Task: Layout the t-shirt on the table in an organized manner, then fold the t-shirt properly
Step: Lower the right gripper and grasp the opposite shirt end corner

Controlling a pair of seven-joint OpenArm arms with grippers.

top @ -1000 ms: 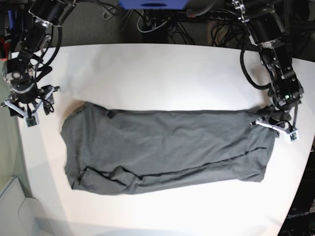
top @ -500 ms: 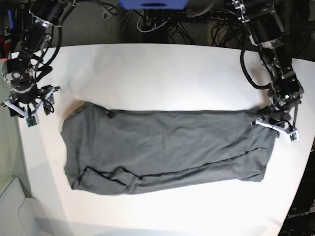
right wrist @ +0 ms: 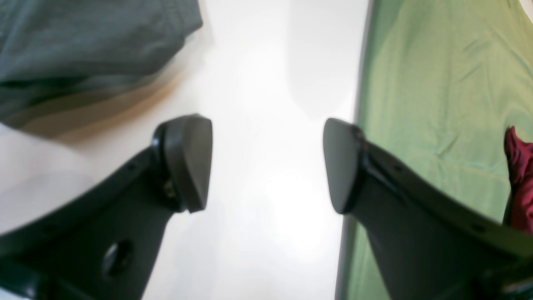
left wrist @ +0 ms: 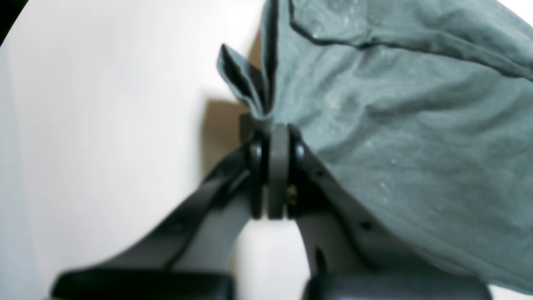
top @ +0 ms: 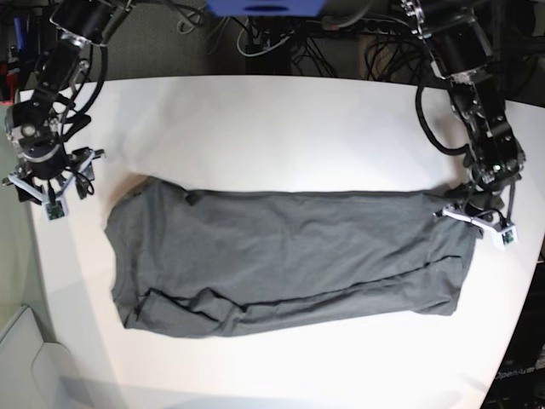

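Note:
The dark grey t-shirt (top: pixel 289 260) lies lengthwise across the white table (top: pixel 281 128), folded into a long band with the neck end at the left. My left gripper (top: pixel 471 203) sits at the shirt's right end. In the left wrist view this gripper (left wrist: pixel 277 135) is shut on a pinched corner of the t-shirt (left wrist: pixel 395 125), which fans up from its tips. My right gripper (top: pixel 47 183) hovers at the table's left edge, apart from the shirt. In the right wrist view it (right wrist: pixel 266 162) is open with only bare table (right wrist: pixel 270 83) between its fingers, and the t-shirt (right wrist: pixel 83 41) shows at the upper left.
A green surface (right wrist: pixel 437 83) lies beyond the table's edge beside my right gripper, with a dark red thing (right wrist: pixel 518 175) on it. Cables and equipment (top: pixel 281 38) crowd the space behind the table's far edge. A pale bin (top: pixel 21 358) stands at the lower left.

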